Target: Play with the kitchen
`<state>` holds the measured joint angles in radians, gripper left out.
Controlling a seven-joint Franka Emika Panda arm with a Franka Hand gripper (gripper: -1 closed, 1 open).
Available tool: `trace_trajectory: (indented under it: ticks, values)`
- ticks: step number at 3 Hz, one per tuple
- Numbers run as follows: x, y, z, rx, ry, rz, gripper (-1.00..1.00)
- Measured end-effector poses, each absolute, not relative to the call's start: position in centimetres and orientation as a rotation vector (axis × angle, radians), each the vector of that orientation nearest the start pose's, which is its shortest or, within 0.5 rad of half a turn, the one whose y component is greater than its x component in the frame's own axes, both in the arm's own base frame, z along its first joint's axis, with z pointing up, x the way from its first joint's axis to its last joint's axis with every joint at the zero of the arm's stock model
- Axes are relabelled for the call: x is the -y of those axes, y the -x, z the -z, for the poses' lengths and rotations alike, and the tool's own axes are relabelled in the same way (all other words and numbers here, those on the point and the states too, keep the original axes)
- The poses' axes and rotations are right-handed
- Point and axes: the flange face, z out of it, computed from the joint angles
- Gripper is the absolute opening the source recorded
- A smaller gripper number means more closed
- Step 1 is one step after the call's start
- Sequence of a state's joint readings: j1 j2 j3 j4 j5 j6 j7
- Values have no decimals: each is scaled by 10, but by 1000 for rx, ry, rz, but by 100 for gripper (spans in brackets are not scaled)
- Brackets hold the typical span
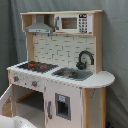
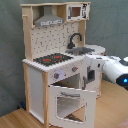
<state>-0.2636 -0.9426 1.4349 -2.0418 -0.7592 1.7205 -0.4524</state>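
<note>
Kitchen [image 1: 60, 75] stands against grey curtain [image 2: 107, 22]; oven door [image 2: 70, 102] hangs open — arm [image 2: 112, 70] alongside; gripper visible.

Grey curtain [image 1: 115, 45] backdrop (draped), wood floor [image 2: 12, 120].

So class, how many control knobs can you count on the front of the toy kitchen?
2: in the second exterior view, one knob sits left on the panel under the hob, the other right. More may be hidden.
</note>
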Motion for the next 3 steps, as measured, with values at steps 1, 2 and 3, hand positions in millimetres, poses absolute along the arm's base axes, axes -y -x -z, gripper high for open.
trace_trajectory:
  ticks: [1, 2, 3]
  values:
    - [-503, -128, -499, -1034, -871, -310, 100]
    - [-508, -144, -494, -1030, -797, -323, 100]
    - [-509, -169, -486, -1046, -740, -356, 100]
